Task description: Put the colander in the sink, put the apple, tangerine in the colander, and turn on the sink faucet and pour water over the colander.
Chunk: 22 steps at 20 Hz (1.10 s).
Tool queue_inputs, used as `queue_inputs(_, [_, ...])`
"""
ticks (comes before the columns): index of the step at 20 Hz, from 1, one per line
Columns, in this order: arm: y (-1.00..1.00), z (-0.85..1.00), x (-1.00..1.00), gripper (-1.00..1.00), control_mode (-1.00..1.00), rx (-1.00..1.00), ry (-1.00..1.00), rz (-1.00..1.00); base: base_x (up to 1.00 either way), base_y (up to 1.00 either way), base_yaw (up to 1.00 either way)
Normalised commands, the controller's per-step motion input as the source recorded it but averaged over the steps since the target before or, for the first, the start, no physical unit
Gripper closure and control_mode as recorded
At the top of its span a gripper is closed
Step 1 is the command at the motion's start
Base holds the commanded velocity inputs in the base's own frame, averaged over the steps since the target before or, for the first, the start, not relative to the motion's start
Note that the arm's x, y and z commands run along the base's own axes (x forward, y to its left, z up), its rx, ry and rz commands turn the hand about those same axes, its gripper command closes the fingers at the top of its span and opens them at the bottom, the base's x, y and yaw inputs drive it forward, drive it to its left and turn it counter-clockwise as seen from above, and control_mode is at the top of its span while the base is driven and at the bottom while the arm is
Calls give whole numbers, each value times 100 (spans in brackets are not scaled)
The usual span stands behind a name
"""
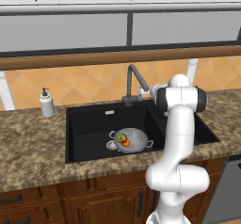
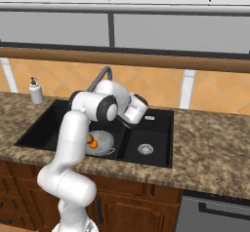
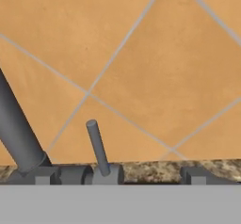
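The grey colander point(image 1: 134, 140) sits in the large bowl of the black sink point(image 1: 89, 124). Inside it lie the apple point(image 1: 122, 137) and the tangerine point(image 1: 126, 143). In the right base view my arm covers part of the colander point(image 2: 102, 142), with the tangerine point(image 2: 90, 139) at its left. The dark sink faucet point(image 1: 134, 79) rises behind the basin. My gripper point(image 3: 117, 178) is open and level with the faucet's base, facing the tiled wall. The small lever point(image 3: 97, 145) stands upright between the fingertips point(image 3: 194, 175), nearer the left one. The spout point(image 3: 16, 129) slants up on the left. The water is out of view.
A white soap pump bottle point(image 1: 46, 103) stands on the granite counter point(image 1: 33, 143) left of the sink. The smaller bowl with its silver drain point(image 2: 145, 149) lies to the right. An orange tiled backsplash point(image 3: 141, 68) is close in front of the hand.
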Motion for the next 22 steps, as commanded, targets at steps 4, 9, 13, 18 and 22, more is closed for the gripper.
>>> queue_inputs(4, [8,-6,16,-100,-100,0,0,0,0,0,0])
queue_inputs(9, [3,-1,23,-100,-100,0,0,0,0,0,0])
queue_inputs(13, [0,0,21,-100,-100,0,0,0,0,0,0])
queue_inputs(18, [0,-2,16,-100,-100,0,0,0,0,0,0])
queue_inputs(22, [0,-12,7,-100,-100,0,0,4,0,0,0])
